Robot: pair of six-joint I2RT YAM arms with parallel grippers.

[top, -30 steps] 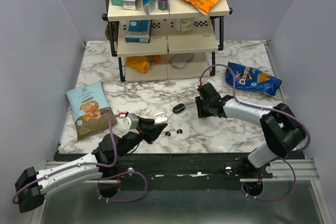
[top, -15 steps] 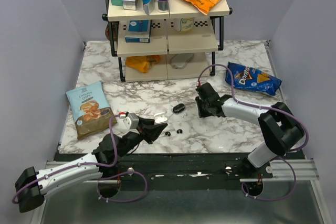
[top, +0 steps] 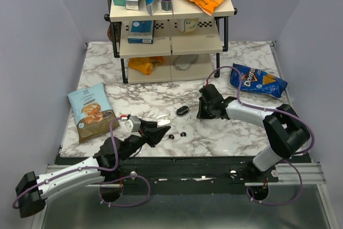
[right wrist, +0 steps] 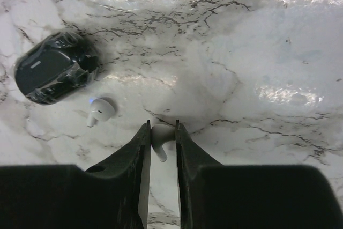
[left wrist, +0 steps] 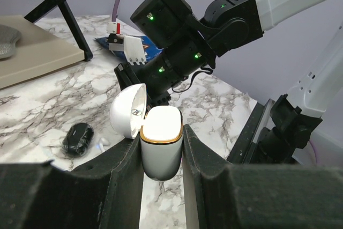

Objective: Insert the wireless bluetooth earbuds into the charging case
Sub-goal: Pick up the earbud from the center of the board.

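Nearest, the left fingers (left wrist: pixel 126 170) clamp a white charging case (left wrist: pixel 161 143), gold-rimmed, its lid tipped open. Farther out, the right fingers (right wrist: pixel 136 154) stand nearly together, pinching a small white earbud (right wrist: pixel 161 135) on the bench (right wrist: pixel 257 52). A second white earbud (right wrist: pixel 99 112) lies just beyond, beside a black oval pebble (right wrist: pixel 53 73) in clear wrap.

A Doritos bag (top: pixel 259 80) and a cassava chips bag (top: pixel 89 111) lie on the marble table (top: pixel 155 95) near a shelf rack (top: pixel 195 42).

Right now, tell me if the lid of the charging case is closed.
No, the white charging case held in the left gripper has its lid swung open.
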